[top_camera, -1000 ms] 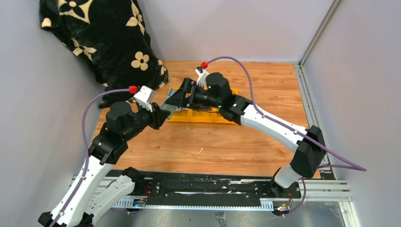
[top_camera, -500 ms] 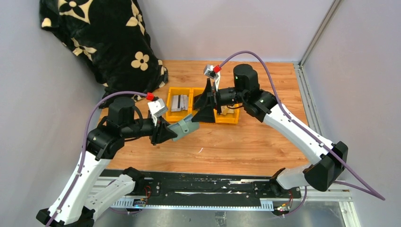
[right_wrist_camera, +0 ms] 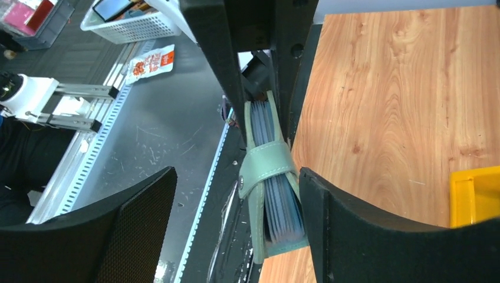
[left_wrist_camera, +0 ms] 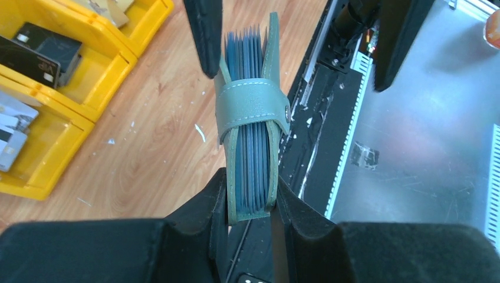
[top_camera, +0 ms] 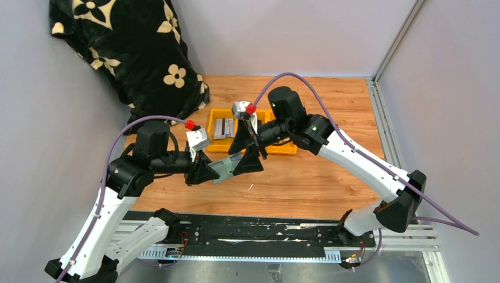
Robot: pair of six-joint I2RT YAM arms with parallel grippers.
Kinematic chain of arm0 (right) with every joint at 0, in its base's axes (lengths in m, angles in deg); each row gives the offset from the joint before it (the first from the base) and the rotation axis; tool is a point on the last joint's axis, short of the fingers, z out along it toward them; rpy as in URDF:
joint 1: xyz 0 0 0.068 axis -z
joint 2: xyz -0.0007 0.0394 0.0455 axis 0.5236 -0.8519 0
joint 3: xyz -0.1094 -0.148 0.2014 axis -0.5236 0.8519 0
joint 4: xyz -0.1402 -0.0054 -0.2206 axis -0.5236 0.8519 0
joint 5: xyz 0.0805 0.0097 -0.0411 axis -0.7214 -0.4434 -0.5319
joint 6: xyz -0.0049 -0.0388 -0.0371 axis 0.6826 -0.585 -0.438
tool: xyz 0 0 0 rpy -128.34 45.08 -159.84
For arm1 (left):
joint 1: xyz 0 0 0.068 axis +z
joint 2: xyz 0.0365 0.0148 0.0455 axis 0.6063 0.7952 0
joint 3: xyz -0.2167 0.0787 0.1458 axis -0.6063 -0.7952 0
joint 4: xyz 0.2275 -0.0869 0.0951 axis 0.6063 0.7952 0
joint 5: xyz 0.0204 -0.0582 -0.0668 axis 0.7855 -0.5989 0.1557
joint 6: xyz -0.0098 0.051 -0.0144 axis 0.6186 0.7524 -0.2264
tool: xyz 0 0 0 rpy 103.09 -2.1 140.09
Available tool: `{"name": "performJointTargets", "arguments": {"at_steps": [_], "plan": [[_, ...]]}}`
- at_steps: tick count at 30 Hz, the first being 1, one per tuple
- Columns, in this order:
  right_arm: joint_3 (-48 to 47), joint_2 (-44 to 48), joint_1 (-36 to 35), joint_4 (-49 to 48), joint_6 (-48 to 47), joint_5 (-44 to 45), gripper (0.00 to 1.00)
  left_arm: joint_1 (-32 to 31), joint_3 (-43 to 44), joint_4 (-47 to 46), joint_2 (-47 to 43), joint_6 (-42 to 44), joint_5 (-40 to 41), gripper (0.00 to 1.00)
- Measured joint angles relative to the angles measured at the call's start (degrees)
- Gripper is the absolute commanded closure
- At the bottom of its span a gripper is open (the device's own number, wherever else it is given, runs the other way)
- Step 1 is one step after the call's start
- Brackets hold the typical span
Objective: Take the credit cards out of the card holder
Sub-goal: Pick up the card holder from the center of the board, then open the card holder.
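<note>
The left jaws are clamped on the card holder [left_wrist_camera: 250, 118], pinching one end of it between the two black fingers. The right jaws stand wide apart around the other end: in the right wrist view one finger [right_wrist_camera: 365, 236] lies right against the holder's cover, and the other finger [right_wrist_camera: 135, 236] is well clear of it.

The card holder is grey-green and closed, with its tab strapped across the middle and fastened at a small snap. Between the covers, the edges of a stack of blue-grey cards show at both ends. The left gripper [top_camera: 206, 171] holds it off the table, on edge, with its free end pointing toward the right gripper [top_camera: 247, 156]. In the top view it hangs between the two grippers over the near part of the wooden table [top_camera: 330, 100], just in front of the yellow bins [left_wrist_camera: 112, 65].

The bins sit side by side on the wood. One compartment holds a dark card [left_wrist_camera: 41, 53], and the next holds lighter cards [left_wrist_camera: 12, 132]. A black blanket with cream flowers [top_camera: 124, 47] is heaped in the far left corner, its lower edge partly behind the left arm's hose in the top view.
</note>
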Motion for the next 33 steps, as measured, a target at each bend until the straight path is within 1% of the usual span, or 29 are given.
{"name": "performJointTargets", "arguments": {"at_steps": [8, 10, 12, 14, 16, 17, 18, 19, 20, 21, 22, 23, 24, 25, 26, 28, 30, 33], "plan": [[-0.96, -2.71, -4.04, 5.09, -6.49, 5.31, 0.35, 0.0, 0.68, 4.96, 0.52, 1.14, -1.11, 0.99], [-1.7, -3.54, -4.57, 6.12, -7.54, 6.62, 0.34, 0.0, 0.68, 5.57, 0.52, 1.53, -1.31, 1.0], [-2.36, -4.52, -5.05, 8.15, -8.87, 8.31, 0.31, 0.0, 1.18, 5.38, 0.52, 2.12, -2.05, 1.0], [-2.73, -5.14, -5.35, 9.51, -9.9, 9.68, 0.25, 0.0, 1.55, 5.38, 0.52, 2.49, -2.36, 1.0], [-3.37, -5.66, -5.73, 11.15, -11.23, 11.65, 0.25, 0.0, 1.81, 5.38, 0.52, 2.97, -2.58, 1.0], [-3.74, -5.84, -5.88, 11.72, -12.11, 12.52, 0.28, 0.0, 1.84, 5.38, 0.57, 3.13, -2.64, 1.0], [-4.35, -6.01, -5.95, 12.52, -12.83, 13.25, 0.35, 0.0, 1.84, 5.38, 0.61, 3.26, -2.64, 1.0], [-5.16, -6.27, -6.03, 13.6, -13.62, 13.62, 0.46, 0.0, 1.84, 5.35, 0.72, 3.41, -2.67, 0.99], [-5.88, -6.47, -6.12, 14.4, -14.29, 13.62, 0.67, 0.0, 1.9, 5.33, 0.85, 3.61, -2.69, 0.95], [-6.84, -6.84, -6.23, 15.63, -14.69, 13.42, 0.85, 0.0, 1.99, 5.11, 1.01, 3.87, -2.45, 0.87], [-7.34, -7.06, -6.36, 16.2, -15.19, 13.07, 0.98, 0.04, 2.14, 5.09, 1.11, 4.04, -2.27, 0.73], [-7.89, -7.23, -6.45, 17.44, -15.34, 12.61, 1.0, 0.15, 2.4, 5.2, 1.2, 4.48, -1.79, 0.56], [-8.13, -7.28, -6.47, 17.81, -16.06, 12.31, 1.0, 0.09, 2.58, 5.44, 1.22, 4.74, -1.84, 0.36], [-8.17, -7.28, -6.49, 18.05, -16.17, 11.78, 1.0, 0.07, 2.71, 5.44, 1.22, 4.81, -1.79, 0.23], [-8.17, -7.28, -6.49, 17.88, -16.09, 11.87, 1.0, 0.04, 2.99, 5.35, 1.22, 5.01, -1.79, 0.18], [-7.54, -7.26, -6.56, 16.44, -15.12, 12.15, 1.0, 0.04, 3.69, 5.2, 1.2, 4.55, -1.73, 0.15], [-5.25, -6.4, -6.54, 13.07, -13.22, 12.66, 1.0, 0.04, 3.87, 4.94, 1.11, 3.82, -1.64, 0.15], [3.61, -2.01, -6.6, 2.67, -6.93, 13.92, 1.0, 0.04, 3.85, 4.9, 0.76, 1.97, -1.62, 0.19]]}}
